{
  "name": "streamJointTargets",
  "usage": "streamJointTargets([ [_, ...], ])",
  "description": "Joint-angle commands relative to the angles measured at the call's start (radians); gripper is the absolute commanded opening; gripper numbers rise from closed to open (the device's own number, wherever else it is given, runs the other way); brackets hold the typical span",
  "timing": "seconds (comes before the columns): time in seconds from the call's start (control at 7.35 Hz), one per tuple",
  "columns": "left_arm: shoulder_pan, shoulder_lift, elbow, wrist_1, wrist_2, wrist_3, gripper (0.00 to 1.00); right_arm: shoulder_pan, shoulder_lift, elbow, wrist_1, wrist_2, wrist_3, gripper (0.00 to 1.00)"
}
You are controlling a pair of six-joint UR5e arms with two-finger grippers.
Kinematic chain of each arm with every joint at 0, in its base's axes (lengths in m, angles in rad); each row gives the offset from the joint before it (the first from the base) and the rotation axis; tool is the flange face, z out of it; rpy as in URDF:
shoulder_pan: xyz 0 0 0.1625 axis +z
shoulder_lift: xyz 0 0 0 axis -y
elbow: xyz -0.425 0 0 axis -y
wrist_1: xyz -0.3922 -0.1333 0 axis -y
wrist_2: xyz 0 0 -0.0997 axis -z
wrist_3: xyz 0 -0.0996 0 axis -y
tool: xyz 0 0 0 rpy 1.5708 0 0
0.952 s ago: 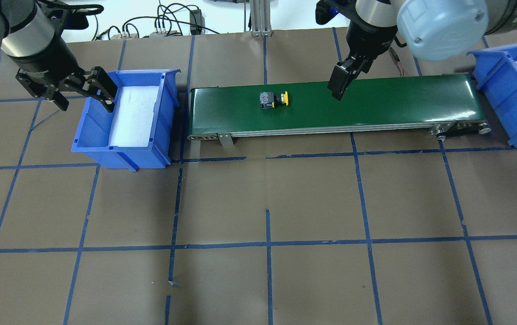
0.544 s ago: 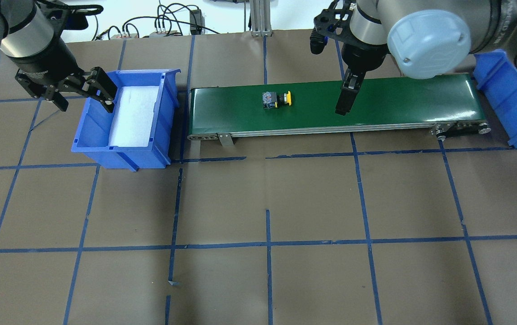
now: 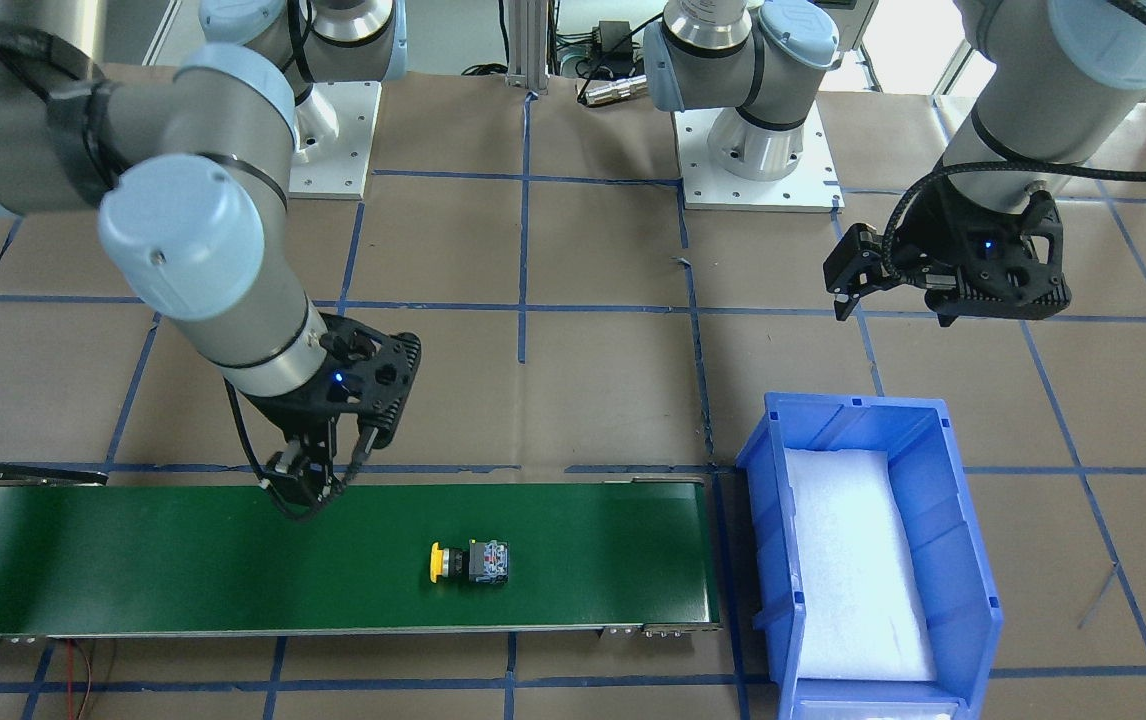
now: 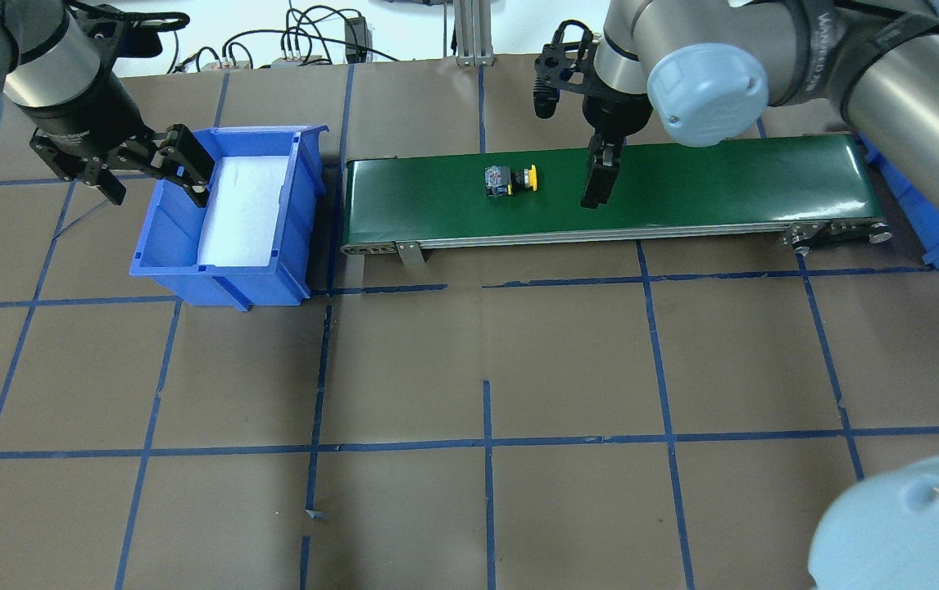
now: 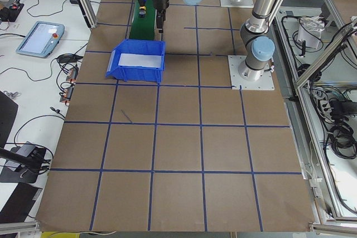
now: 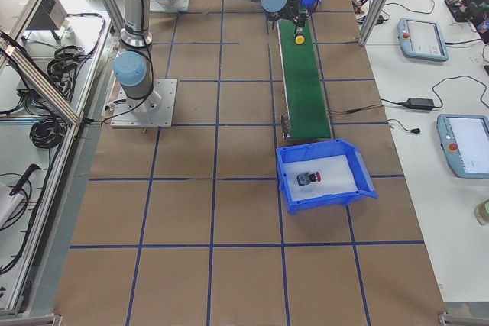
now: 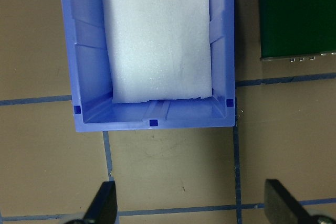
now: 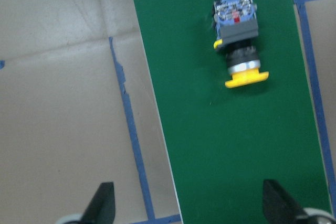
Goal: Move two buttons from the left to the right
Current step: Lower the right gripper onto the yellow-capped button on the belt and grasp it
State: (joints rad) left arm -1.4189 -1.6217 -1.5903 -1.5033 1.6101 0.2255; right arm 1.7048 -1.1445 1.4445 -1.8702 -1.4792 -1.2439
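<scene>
Holds the right hand [image 4: 591, 199] released over the green conveyor belt [image 4: 723, 188], near the yellow-capped grey push button [image 4: 510, 179] lying sideways there. Hangs the left hand [image 4: 156, 190] released near the blue foam-lined plastic bin [image 4: 174, 238].

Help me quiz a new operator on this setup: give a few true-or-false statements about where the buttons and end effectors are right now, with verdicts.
1. The yellow button lies on its side on the green conveyor belt. True.
2. The right end effector is shut on the yellow button. False: it is open, over the belt and apart from the button.
3. The left bin holds a button. False: only a white foam pad shows in it.
4. The red button lies in the right bin. True.
5. The left end effector is open and holds nothing. True.
</scene>
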Motion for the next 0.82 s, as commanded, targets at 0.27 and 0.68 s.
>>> streamJointTargets([
  [0.27,0.000,0.002,-0.005,0.000,0.001,0.000,1.00,0.044,0.215,-0.211,-0.017,0.004,-0.005,1.00],
  [0.68,0.000,0.003,-0.008,0.000,-0.001,0.002,1.00,0.055,0.250,-0.213,-0.021,0.004,-0.005,1.00],
])
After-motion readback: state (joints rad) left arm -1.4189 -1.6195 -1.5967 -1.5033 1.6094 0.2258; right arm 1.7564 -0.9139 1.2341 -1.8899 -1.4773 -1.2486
